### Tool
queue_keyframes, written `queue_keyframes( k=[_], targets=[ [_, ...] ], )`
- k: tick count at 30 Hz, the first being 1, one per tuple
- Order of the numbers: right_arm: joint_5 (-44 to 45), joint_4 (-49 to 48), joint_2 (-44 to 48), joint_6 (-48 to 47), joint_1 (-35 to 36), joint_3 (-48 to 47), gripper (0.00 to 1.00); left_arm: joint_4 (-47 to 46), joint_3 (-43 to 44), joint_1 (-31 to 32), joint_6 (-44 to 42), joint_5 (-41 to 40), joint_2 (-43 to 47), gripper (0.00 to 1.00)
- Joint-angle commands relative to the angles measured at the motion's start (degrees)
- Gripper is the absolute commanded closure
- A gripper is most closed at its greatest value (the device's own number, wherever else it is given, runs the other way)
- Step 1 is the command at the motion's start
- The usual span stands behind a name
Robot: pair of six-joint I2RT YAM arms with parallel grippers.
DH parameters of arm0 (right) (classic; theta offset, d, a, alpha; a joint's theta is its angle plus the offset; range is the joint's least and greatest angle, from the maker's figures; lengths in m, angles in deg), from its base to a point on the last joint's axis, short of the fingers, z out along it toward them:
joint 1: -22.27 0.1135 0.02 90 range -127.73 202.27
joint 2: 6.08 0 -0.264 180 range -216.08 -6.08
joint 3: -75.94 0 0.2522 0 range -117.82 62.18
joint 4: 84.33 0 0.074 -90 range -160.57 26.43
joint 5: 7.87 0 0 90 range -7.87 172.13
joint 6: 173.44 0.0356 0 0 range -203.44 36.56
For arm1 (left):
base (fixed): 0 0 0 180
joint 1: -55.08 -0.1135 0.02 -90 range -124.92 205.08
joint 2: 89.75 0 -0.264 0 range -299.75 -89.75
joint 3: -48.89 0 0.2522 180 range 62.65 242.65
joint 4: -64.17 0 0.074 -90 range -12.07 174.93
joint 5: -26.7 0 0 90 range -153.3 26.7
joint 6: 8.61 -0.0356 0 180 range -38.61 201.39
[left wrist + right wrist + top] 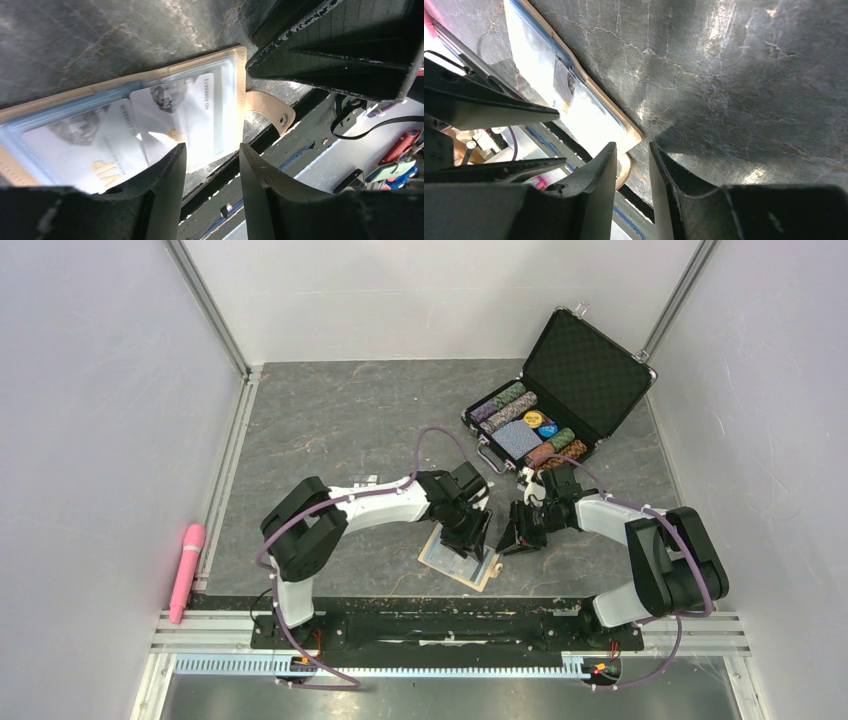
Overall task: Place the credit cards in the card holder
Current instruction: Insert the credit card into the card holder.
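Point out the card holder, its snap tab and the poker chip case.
card holder (455,562): top view, on its open blue lining.
snap tab (265,106): left wrist view, middle of the tan strap.
poker chip case (588,368): top view, inside of the raised lid.

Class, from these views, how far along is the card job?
Done: two cards appear tucked into pockets of the holder. In hand: nothing; left gripper and right gripper hover open, empty. Remaining: no loose card shows; the holder lies open.
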Motion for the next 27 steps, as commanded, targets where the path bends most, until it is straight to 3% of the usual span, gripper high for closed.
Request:
queue_keyframes(
  k=[1, 10, 27],
  targets=[
    [1.8, -0.7, -0.5, -0.6, 0.4, 0.8, 0.67, -2.7, -2.4, -1.9, 2.4, -2.3, 4.4, 0.50],
    [2.0, -0.7, -0.3, -0.7, 0.4, 1.2, 0.68, 2.5, -1.6, -2.4, -0.6, -7.3, 0.8, 0.52],
    [1.9, -0.7, -0.8, -0.4, 0.4, 0.4, 0.71, 1.4, 5.3, 2.1, -0.5, 2.3, -4.2, 0.57]
  ],
)
